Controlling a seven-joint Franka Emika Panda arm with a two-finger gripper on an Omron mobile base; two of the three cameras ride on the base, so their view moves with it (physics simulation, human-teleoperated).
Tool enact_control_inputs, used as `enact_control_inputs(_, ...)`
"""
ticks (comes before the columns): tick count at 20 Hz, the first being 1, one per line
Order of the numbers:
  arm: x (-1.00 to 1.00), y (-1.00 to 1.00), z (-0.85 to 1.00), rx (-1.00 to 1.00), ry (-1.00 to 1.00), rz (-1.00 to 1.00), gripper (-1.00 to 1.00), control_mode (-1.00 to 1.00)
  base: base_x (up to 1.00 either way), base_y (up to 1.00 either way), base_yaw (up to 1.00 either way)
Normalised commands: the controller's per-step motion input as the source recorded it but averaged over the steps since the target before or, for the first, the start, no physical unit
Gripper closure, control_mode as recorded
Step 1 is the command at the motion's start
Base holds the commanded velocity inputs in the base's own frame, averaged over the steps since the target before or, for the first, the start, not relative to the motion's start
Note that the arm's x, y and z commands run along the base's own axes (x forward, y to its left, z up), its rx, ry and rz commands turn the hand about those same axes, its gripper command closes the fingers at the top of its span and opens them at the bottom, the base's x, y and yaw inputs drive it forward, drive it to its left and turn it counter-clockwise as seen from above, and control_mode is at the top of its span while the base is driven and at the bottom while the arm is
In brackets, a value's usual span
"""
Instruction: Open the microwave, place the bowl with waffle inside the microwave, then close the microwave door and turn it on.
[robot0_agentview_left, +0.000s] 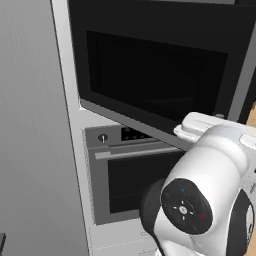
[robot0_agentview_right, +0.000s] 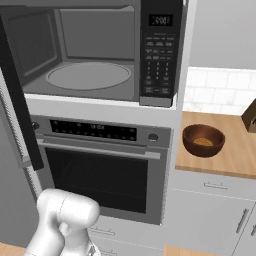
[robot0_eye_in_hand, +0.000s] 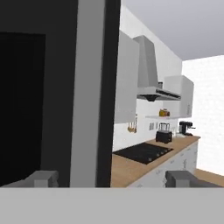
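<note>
Glossy white rounded arm (robot0_agentview_left: 210, 170) shell, one black circular joint cap (small coloured dots).

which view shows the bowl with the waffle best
The right base view: the bowl sits whole on the wooden counter right of the oven, and the waffle inside it can be seen from above. The left base view looks at the microwave door, and the hand view looks past its edge along the far counter.
</note>
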Motion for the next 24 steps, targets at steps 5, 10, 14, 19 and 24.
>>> enact_control_inputs(5,-0.52,0.02,0.14,0.08,0.08,0.07,-1.0,-1.0,0.0,0.0,0.0)
enact_control_inputs(10,-0.71,-0.69,0.13,0.42,0.14,0.2,-1.0,-1.0,0.0,0.0,0.0)
enact_control_inputs(14,-0.29,-0.98,0.09,0.61,0.19,0.28,-1.0,-1.0,0.0,0.0,0.0)
enact_control_inputs(19,0.0,-0.94,0.03,0.75,0.29,0.24,-1.0,-1.0,0.0,0.0,0.0)
enact_control_inputs(24,0.1,-0.81,-0.58,0.96,0.02,0.25,-1.0,-1.0,0.0,0.0,0.0)
